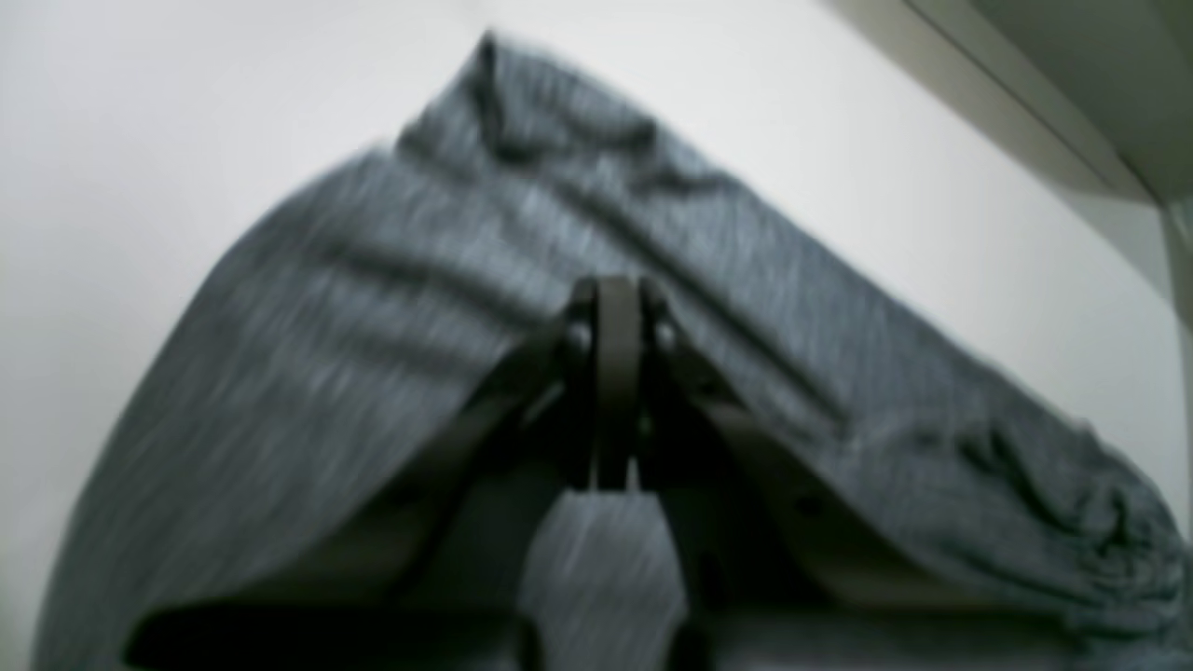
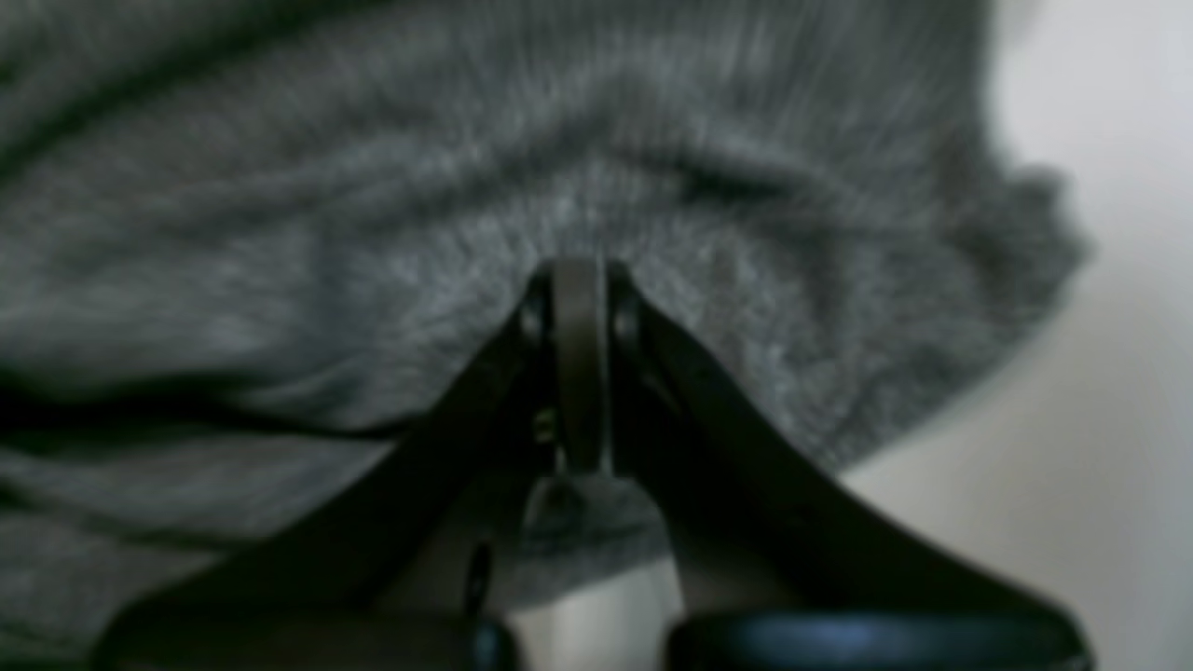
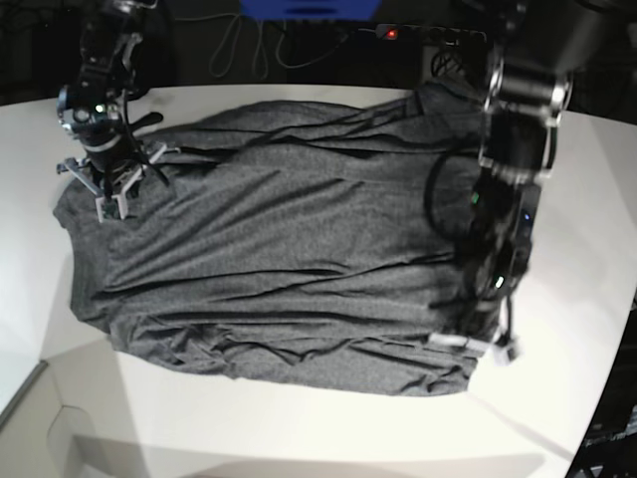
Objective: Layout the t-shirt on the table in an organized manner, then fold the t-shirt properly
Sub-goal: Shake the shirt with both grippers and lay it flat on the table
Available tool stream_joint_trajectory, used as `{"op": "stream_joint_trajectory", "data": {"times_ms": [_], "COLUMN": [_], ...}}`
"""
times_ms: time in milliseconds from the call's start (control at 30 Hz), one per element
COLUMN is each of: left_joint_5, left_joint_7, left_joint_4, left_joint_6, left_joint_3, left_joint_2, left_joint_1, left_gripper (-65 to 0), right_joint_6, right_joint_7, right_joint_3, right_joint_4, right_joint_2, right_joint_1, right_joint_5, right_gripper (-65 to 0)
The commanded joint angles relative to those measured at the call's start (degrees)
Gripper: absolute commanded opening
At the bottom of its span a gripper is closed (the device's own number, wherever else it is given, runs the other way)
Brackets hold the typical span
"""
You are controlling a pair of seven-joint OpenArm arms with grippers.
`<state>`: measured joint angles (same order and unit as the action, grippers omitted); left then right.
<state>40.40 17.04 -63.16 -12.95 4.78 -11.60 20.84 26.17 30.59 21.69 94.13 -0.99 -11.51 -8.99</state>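
The dark grey t-shirt (image 3: 289,249) lies spread and wrinkled across the white table (image 3: 299,428) in the base view. My left gripper (image 3: 476,344) is at the shirt's near right corner, shut on the cloth. In the left wrist view its jaws (image 1: 615,289) pinch a raised ridge of the t-shirt (image 1: 373,308), which drapes down on both sides. My right gripper (image 3: 109,209) is at the far left edge of the shirt. Its wrist view shows the jaws (image 2: 580,275) shut on a fold of the t-shirt (image 2: 373,186). Both wrist views are blurred.
Bare white table (image 1: 140,112) shows beyond the cloth, and its edge (image 1: 1025,102) runs across the upper right of the left wrist view. Behind the table are dark cables, a blue object (image 3: 309,8) and a red light (image 3: 391,34). The table's curved edge (image 3: 40,383) is at lower left.
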Motion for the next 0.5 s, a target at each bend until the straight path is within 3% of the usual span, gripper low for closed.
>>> {"op": "stream_joint_trajectory", "data": {"times_ms": [0, 233, 467], "left_joint_5": [0.8, 2.4, 2.5], "left_joint_7": [-0.6, -0.2, 0.1], "left_joint_4": [-4.2, -13.2, -21.1], "left_joint_6": [0.6, 0.6, 0.6], "left_joint_3": [-0.3, -0.4, -5.2], "left_joint_2": [-1.0, -4.4, -3.9], "left_joint_1": [-0.1, -11.6, -19.4], "left_gripper": [-65.0, -65.0, -65.0], "right_joint_6": [-0.3, -0.3, -0.3], "right_joint_7": [-1.4, -1.7, -1.7], "right_joint_3": [0.2, 0.2, 0.3], "right_joint_4": [-1.1, -17.5, -24.9], "right_joint_2": [-1.4, -7.3, -11.9], "right_joint_1": [1.3, 10.2, 17.7], "right_joint_5": [0.2, 0.2, 0.2], "right_gripper": [-65.0, -65.0, -65.0]}}
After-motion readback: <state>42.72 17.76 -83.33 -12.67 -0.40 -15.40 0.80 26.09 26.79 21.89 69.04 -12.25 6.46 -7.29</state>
